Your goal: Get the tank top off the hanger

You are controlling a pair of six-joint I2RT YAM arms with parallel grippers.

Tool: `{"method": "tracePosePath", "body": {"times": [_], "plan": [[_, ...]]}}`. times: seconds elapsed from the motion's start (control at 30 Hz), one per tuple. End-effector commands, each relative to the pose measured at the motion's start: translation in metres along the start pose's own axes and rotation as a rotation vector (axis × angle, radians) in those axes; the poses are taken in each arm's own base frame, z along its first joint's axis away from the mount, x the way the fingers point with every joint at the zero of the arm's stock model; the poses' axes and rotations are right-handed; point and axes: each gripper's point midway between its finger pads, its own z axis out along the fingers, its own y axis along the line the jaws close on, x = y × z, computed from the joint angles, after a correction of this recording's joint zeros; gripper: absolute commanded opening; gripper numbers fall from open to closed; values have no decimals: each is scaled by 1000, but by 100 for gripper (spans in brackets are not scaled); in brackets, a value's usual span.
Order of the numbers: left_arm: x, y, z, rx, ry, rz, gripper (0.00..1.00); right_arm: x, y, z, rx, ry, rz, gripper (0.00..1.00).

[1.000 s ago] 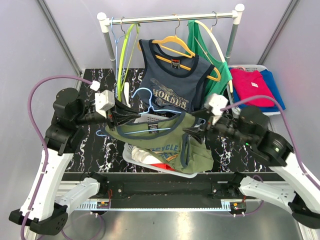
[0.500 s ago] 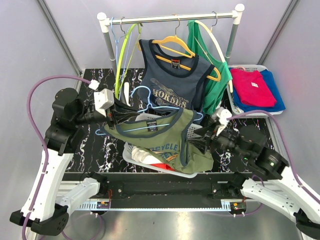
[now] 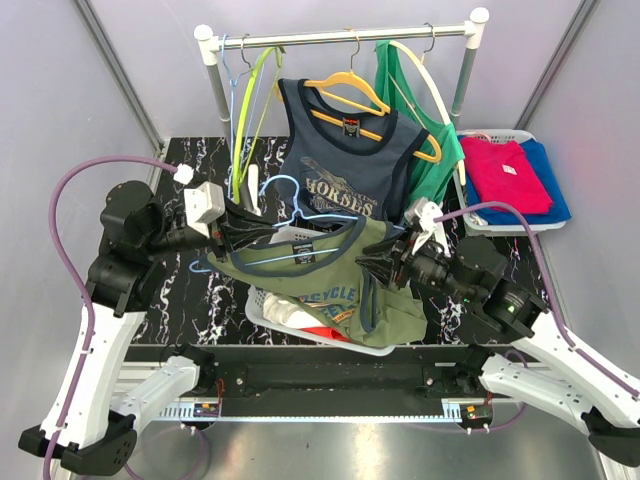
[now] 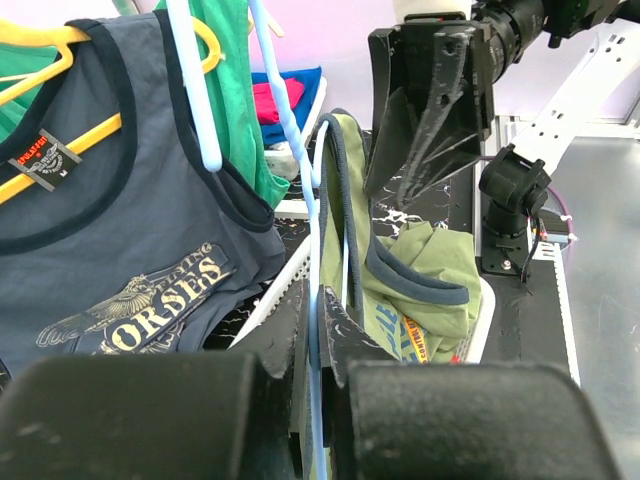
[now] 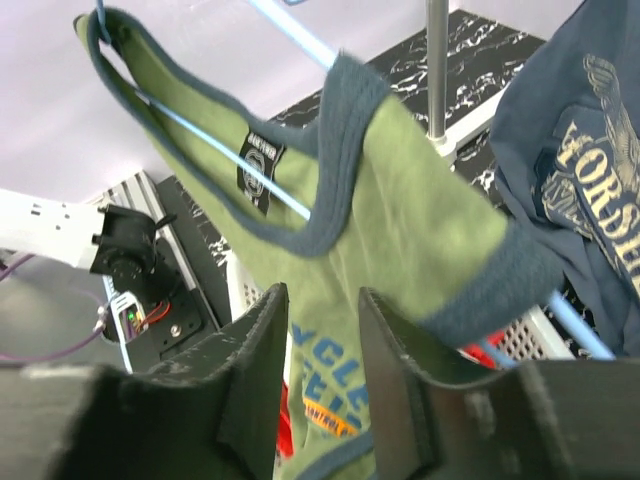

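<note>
An olive green tank top [image 3: 335, 285] with navy trim hangs on a light blue hanger [image 3: 292, 190] in front of the rack. My left gripper [image 3: 262, 232] is shut on the hanger's wire at the left shoulder; in the left wrist view the wire [image 4: 292, 130] runs between the closed jaws of the left gripper [image 4: 318, 330]. My right gripper [image 3: 376, 264] is open, right at the top's right shoulder. In the right wrist view its jaws [image 5: 325, 330] stand apart just below the green cloth [image 5: 400, 230] and the hanger wire [image 5: 230, 160].
A white rail rack [image 3: 340, 36] stands behind with a navy tank top [image 3: 345, 160] on a yellow hanger and a green garment [image 3: 432, 150]. A white basket [image 3: 268, 312] of clothes sits below the green top. A tray of red and blue clothes [image 3: 510, 175] is at back right.
My right gripper moved down and slightly left to the tank top's right shoulder. The left gripper stayed put, holding the hanger.
</note>
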Motion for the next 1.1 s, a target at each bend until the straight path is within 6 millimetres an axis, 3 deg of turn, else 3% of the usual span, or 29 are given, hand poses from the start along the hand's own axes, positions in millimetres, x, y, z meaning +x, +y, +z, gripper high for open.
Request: {"method": "tracePosePath", "body": {"times": [0.0, 0.1, 0.2, 0.5, 0.67, 0.77, 0.8, 0.83, 1.07], "plan": [[-17, 0, -2, -7, -47, 67, 3, -24, 7, 12, -36, -89, -3, 37], [-17, 0, -3, -10, -47, 67, 3, -28, 8, 12, -36, -94, 0, 22], [-17, 0, -3, -10, -47, 67, 3, -30, 7, 6, -22, -94, 4, 0], [-18, 0, -3, -14, -50, 75, 3, -39, -10, -31, 106, -164, 1, 0], [-20, 1, -3, -14, -55, 76, 3, -33, -10, -36, 109, -154, 28, 0], [-22, 1, -3, -12, -60, 76, 3, -16, -10, -28, 104, -90, 61, 49], [-24, 1, -4, -14, -62, 80, 3, -12, -10, -25, 99, -76, 72, 84], [-24, 1, -4, -17, -62, 83, 4, -7, -10, -24, 96, -65, 90, 92], [-27, 1, -5, -16, -66, 88, 3, 1, -6, -17, 67, -53, 116, 81]]}}
